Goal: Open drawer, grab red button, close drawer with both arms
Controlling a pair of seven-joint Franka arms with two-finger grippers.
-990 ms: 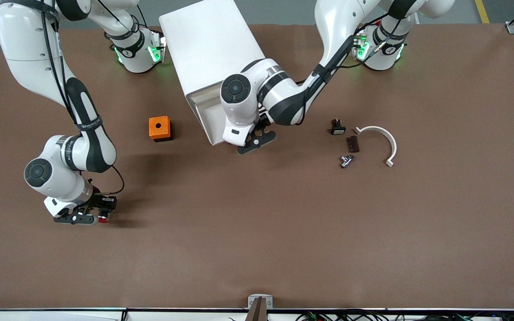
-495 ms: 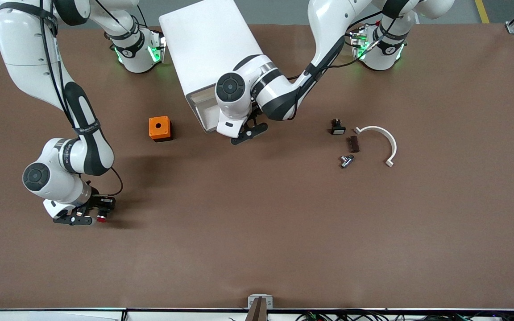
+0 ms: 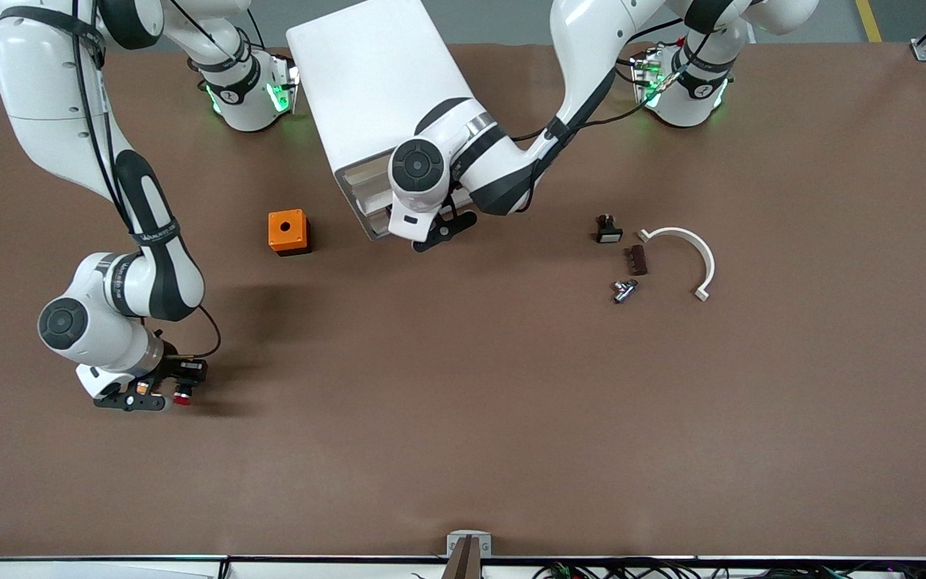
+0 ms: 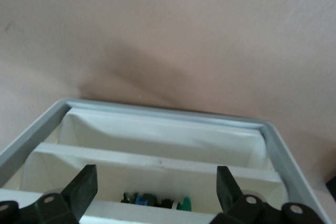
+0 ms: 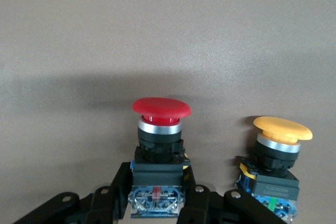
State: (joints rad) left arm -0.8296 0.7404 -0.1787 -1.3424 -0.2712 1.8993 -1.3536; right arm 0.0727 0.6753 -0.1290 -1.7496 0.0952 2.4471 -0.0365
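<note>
My right gripper is clamped on the red button low over the table at my right arm's end, an orange-capped button just beside it; my left gripper stands wide at the drawer, which is shut or nearly shut in the cabinet.

Brown table carried white cabinet, orange box, white curved bracket, small black part, brown block, metal fitting.
</note>
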